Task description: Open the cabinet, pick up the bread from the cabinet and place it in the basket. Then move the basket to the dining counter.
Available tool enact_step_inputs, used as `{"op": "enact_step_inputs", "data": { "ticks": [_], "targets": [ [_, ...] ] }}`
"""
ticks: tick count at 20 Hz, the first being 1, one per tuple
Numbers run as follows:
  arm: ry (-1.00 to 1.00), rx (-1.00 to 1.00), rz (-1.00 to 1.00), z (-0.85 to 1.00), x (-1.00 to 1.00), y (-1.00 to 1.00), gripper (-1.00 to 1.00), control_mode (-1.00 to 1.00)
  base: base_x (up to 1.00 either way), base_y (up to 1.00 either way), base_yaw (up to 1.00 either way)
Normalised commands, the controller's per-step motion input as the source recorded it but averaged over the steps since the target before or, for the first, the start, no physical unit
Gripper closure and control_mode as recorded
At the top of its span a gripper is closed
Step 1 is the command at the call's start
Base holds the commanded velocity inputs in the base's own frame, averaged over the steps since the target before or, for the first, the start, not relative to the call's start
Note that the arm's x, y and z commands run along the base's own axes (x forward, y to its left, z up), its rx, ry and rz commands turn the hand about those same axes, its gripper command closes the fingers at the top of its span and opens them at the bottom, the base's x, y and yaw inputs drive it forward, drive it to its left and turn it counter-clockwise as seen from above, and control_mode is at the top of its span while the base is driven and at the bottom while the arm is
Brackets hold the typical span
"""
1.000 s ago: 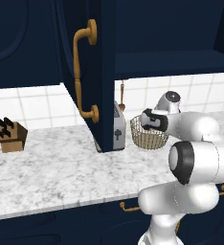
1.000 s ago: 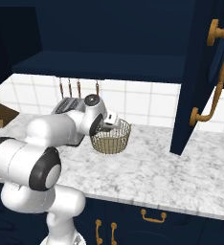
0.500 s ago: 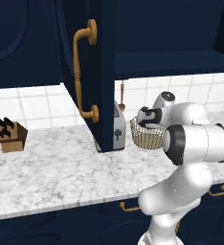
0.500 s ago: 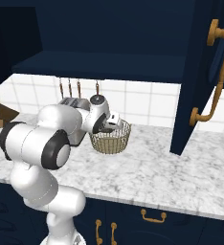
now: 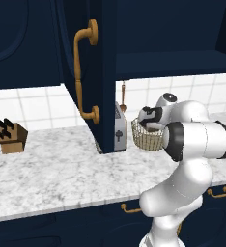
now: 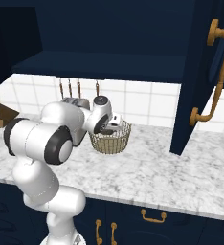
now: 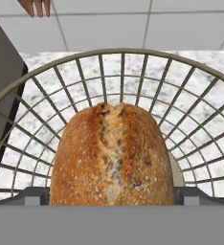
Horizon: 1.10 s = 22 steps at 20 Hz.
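The pincer point(image 6: 115, 125) hangs over the basket's point(image 6: 115, 141) rim, jaws spread wide with the bread point(image 7: 113, 155) lying between them inside the wire mesh. The basket sits on the marbled counter point(image 6: 152, 170) beside the toaster point(image 5: 119, 128), under the open cabinet point(image 5: 103, 72).

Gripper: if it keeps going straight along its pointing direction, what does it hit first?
The bread, sitting right between the open fingers of the gripper inside the basket. Behind it comes the basket's mesh; actual contact can't be judged.

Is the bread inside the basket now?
Inside. In the hand view the bread sits within the basket, wire walls curving around it, marble counter showing through the mesh.
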Motion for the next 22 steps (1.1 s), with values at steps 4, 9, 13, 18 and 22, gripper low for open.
{"op": "enact_step_inputs", "data": {
  "ticks": [4,9,13,18,22],
  "targets": [
    [0.00,0.00,0.04,-0.01,0.01,-0.02,1.00,-1.00,0.00,0.00,0.00],
    [0.00,0.00,0.03,0.00,0.00,0.00,-1.00,-1.00,0.00,0.00,0.00],
    [0.00,0.00,0.02,0.06,0.00,-0.02,-1.00,-1.00,0.00,0.00,0.00],
    [0.00,0.00,0.01,0.18,0.00,0.00,-1.00,-1.00,0.00,0.00,0.00],
    [0.01,0.00,0.01,0.09,-0.02,0.00,-1.00,-1.00,0.00,0.00,0.00]
  ]
}}
